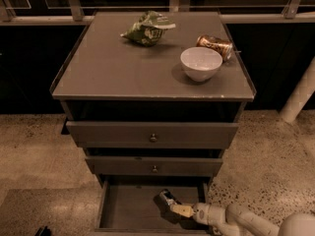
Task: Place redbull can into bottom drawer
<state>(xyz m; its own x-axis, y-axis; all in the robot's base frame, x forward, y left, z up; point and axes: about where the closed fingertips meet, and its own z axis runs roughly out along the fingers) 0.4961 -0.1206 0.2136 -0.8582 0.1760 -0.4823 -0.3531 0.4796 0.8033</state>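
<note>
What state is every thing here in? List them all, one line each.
redbull can: tilted, in the bottom drawer.
gripper: inside the bottom drawer, fingers opening at the redbull can.
bottom drawer: pulled wide open.
middle drawer: slightly ajar.
top drawer: slightly ajar.
white bowl: upright, looks empty.
gold-brown can: lying on its side behind the bowl.
green bag: crumpled, lying on the cabinet top.
</note>
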